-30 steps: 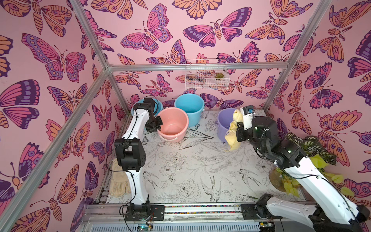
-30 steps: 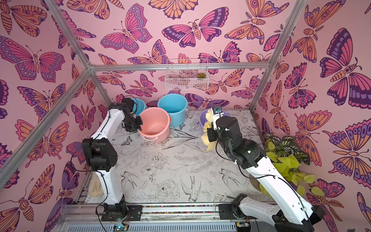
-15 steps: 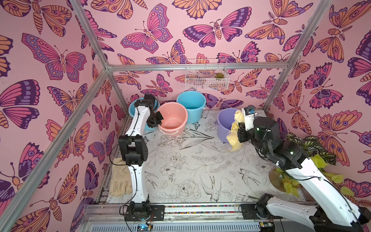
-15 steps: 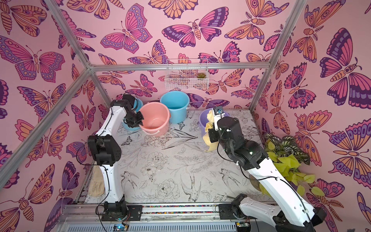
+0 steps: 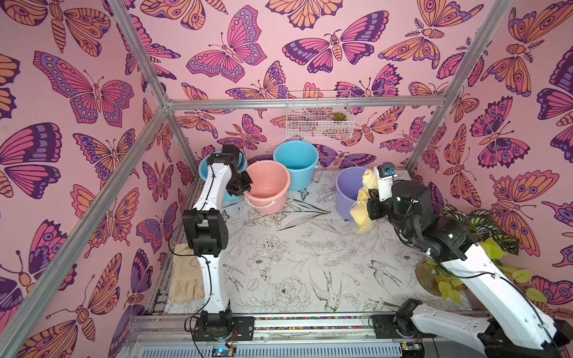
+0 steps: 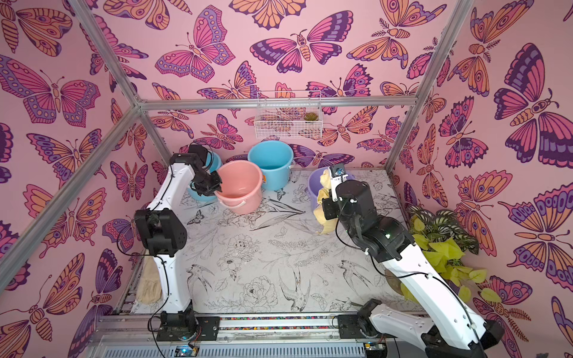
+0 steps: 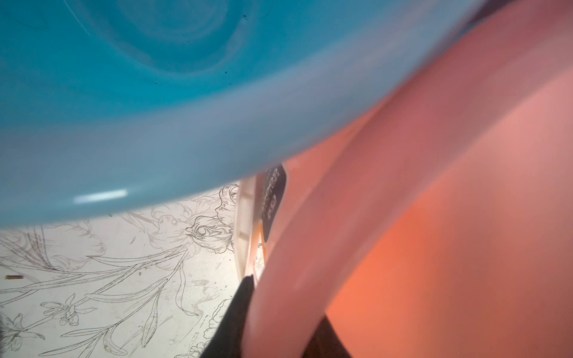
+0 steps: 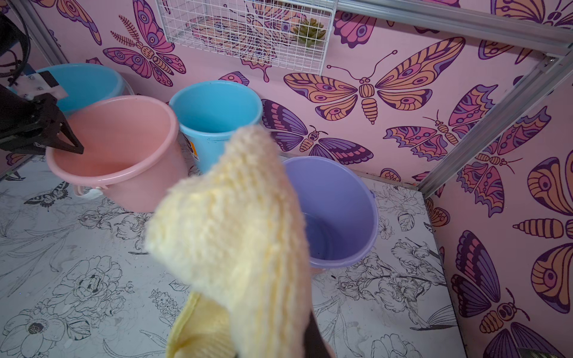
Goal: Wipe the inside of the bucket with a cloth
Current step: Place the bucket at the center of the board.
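Pinching a soft pale yellow cloth (image 5: 361, 214) in the pressed-together right gripper (image 5: 371, 198), dangling it just short of a round lilac plastic bucket (image 5: 344, 203). Straddling the rim of a tilted salmon-pink plastic bucket (image 5: 269, 204) with the left gripper (image 5: 246, 187); clamped or slack, impossible to tell. Seemingly shifting the pink bucket while holding the cloth still, wiping not yet begun. Next, probably calling for setting the pink bucket in place and letting go of it, the cloth staying where it is.

Left gripper (image 5: 245, 186) is hemmed between pink bucket (image 5: 269, 192) and a blue bucket (image 5: 203, 169) behind it. Ahead of the right gripper (image 5: 370, 194), the purple bucket (image 5: 347, 186) gapes unblocked; bare mat (image 5: 297, 248) lies between both.
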Robot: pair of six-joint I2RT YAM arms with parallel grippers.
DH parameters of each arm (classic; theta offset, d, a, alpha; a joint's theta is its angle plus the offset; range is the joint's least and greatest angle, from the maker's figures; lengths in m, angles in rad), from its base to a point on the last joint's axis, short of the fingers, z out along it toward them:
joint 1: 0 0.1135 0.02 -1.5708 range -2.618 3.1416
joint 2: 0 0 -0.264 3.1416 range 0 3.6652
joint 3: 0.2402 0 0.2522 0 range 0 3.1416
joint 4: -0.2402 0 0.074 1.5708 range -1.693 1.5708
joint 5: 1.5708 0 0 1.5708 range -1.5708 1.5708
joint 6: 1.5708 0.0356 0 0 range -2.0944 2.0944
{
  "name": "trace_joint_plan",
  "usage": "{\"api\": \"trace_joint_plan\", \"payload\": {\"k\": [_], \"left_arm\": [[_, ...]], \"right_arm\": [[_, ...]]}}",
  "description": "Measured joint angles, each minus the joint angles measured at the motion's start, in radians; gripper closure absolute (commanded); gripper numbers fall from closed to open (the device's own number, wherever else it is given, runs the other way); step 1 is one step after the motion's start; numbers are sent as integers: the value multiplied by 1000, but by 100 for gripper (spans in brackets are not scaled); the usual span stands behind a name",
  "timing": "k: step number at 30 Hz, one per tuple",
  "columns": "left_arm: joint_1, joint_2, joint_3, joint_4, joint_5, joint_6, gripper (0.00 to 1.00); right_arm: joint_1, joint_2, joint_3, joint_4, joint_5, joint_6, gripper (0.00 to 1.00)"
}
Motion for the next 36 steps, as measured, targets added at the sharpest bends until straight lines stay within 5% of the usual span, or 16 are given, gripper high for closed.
{"api": "trace_joint_plan", "payload": {"k": [7, 17, 36], "left_arm": [[0, -75, -11, -19, -18, 16, 85], [0, -90, -54, -44, -36, 36, 83], [41, -241, -167, -49, -74, 77, 63]], "right_arm": [[0, -9, 0, 0, 1, 0, 100], [0, -15, -3, 0, 2, 0, 100], [0, -15, -16, 2, 2, 0, 100]]}}
